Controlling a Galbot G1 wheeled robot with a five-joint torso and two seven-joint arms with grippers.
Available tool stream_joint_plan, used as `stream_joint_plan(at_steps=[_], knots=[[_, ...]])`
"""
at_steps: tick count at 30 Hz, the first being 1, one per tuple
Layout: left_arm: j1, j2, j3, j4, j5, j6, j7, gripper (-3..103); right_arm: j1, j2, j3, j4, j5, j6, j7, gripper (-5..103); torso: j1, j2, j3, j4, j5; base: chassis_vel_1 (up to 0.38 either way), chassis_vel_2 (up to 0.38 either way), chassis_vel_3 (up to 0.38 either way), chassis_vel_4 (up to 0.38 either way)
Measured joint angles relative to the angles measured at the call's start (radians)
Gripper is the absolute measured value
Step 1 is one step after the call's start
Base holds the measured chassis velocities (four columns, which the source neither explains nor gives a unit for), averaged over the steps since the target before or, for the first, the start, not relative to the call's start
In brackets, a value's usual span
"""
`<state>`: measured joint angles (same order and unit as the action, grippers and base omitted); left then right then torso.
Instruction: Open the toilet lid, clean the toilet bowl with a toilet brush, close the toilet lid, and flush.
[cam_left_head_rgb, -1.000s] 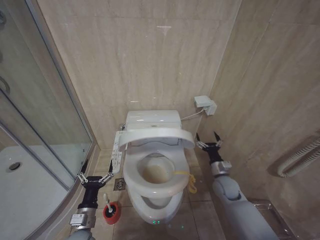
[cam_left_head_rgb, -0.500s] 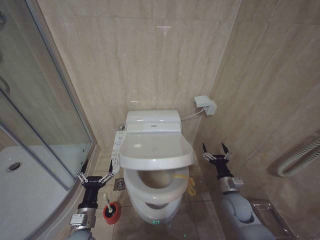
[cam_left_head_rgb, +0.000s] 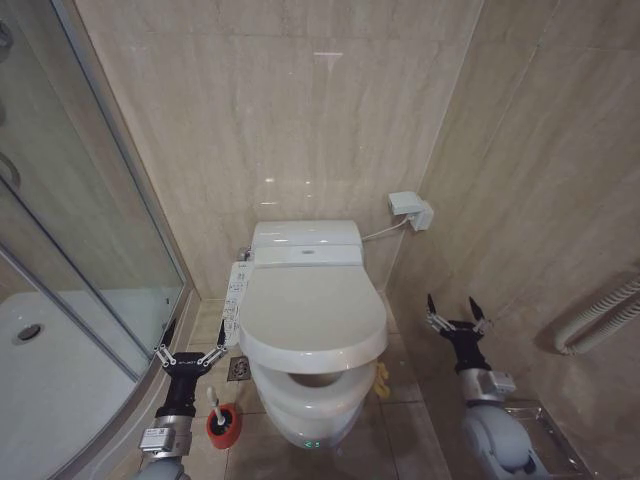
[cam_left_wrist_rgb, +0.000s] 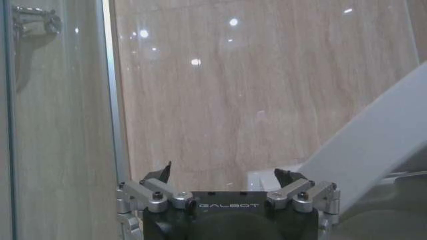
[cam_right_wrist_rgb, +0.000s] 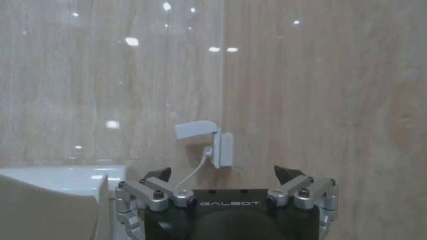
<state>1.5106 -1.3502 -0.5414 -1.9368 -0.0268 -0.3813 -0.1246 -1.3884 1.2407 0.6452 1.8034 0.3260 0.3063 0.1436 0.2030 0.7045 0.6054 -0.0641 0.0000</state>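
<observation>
The white toilet lid (cam_left_head_rgb: 312, 310) lies almost flat over the seat, with a dark slit of the toilet bowl (cam_left_head_rgb: 308, 418) still showing under its front edge. A yellow strap (cam_left_head_rgb: 381, 378) hangs at the lid's right side. In the left wrist view the lid (cam_left_wrist_rgb: 380, 145) shows as a tilted white slab. My right gripper (cam_left_head_rgb: 455, 320) stands open to the right of the toilet, apart from the lid, facing the wall (cam_right_wrist_rgb: 227, 175). My left gripper (cam_left_head_rgb: 190, 355) waits open at the toilet's left (cam_left_wrist_rgb: 227, 172), just above the toilet brush (cam_left_head_rgb: 217, 408) standing in its red holder.
A glass shower screen (cam_left_head_rgb: 90, 230) and white tray (cam_left_head_rgb: 50, 370) close off the left. A long button panel (cam_left_head_rgb: 233, 300) runs along the seat's left side. A wall box (cam_left_head_rgb: 412, 210) with a cable sits to the right of the tank, and a ribbed hose (cam_left_head_rgb: 600, 315) runs along the right wall.
The lid has dropped from half raised to nearly flat over the seat. My right gripper has drawn back to the right, away from the lid. The left arm has not moved.
</observation>
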Motion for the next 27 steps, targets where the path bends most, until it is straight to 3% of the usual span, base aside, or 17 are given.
stream_joint_plan(at_steps=[11,20,27], knots=[[0.0,0.0,0.0,0.0,0.0,0.0,0.0,100,-0.106,0.076,0.008,0.204,0.002,-0.084,0.0,100,0.0,0.0,0.0,0.0,-0.0003,0.0,0.0,0.0,0.0],[0.0,0.0,0.0,0.0,0.0,0.0,0.0,100,-0.151,0.169,-0.038,0.222,-0.074,-0.025,-0.048,100,0.0,0.0,0.0,0.0,-0.0002,0.0,0.0,0.0,0.0],[0.0,0.0,0.0,0.0,0.0,0.0,0.0,100,-0.124,0.201,-0.055,0.209,-0.093,-0.021,-0.055,100,0.0,0.0,0.0,0.0001,-0.0002,0.0,0.0,0.0,0.0]])
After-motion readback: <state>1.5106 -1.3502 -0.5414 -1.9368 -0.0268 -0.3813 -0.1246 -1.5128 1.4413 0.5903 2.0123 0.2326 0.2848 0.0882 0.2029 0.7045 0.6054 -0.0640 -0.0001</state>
